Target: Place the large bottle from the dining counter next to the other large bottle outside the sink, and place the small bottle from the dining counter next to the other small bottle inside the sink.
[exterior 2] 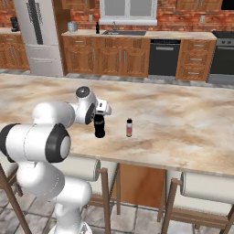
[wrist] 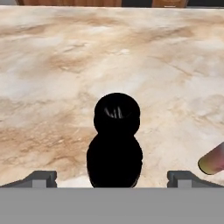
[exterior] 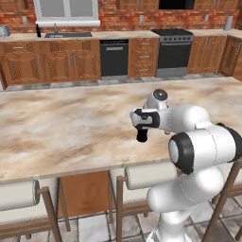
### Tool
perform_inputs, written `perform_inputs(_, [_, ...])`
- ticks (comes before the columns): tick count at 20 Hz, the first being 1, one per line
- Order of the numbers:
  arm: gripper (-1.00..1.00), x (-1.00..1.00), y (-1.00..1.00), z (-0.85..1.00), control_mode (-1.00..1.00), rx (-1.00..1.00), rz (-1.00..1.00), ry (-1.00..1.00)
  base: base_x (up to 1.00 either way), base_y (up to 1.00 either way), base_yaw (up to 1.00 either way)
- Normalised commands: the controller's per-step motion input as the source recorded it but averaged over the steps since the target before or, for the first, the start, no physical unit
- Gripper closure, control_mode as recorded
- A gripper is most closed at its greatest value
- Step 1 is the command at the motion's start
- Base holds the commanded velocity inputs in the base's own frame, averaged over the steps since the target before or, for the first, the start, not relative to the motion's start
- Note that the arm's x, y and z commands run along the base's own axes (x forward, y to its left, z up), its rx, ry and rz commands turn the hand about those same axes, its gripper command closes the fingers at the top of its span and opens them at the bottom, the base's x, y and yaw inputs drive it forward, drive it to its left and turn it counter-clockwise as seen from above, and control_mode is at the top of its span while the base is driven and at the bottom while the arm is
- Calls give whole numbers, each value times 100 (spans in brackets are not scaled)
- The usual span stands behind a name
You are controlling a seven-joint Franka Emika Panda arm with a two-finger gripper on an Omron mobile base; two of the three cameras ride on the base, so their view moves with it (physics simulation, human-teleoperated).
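The large bottle (wrist: pixel 114 144) stands upright near the front edge of the dining counter (exterior 2: pixel 183 123), right under my gripper (wrist: pixel 112 177), whose fingers are spread wide either side of it, not touching. It looks glossy, rigid, probably slippery; I'd take it at the waisted body. The small bottle (exterior 2: pixel 129 127) stands just beside it. The sink (exterior: pixel 68 35) is well apart; what's in it is too small to tell.

Base views flanking dining counter (exterior: pixel 71 127)

Large bottle (exterior 2: pixel 99 126) beside small bottle (exterior 2: pixel 129 128)
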Motion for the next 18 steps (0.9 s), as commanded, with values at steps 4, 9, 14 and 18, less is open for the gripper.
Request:
perform_inputs(4, [-100, 13, 0, -5, -100, 0, 0, 0, 0, 0, 0])
perform_inputs(9, [-100, 11, 0, -5, -100, 0, 0, 0, 0, 0, 0])
perform_inputs(14, [-100, 8, 0, -5, -100, 0, 0, 0, 0, 0, 0])
perform_inputs(18, [-100, 8, 0, -4, -100, 0, 0, 0, 0, 0, 0])
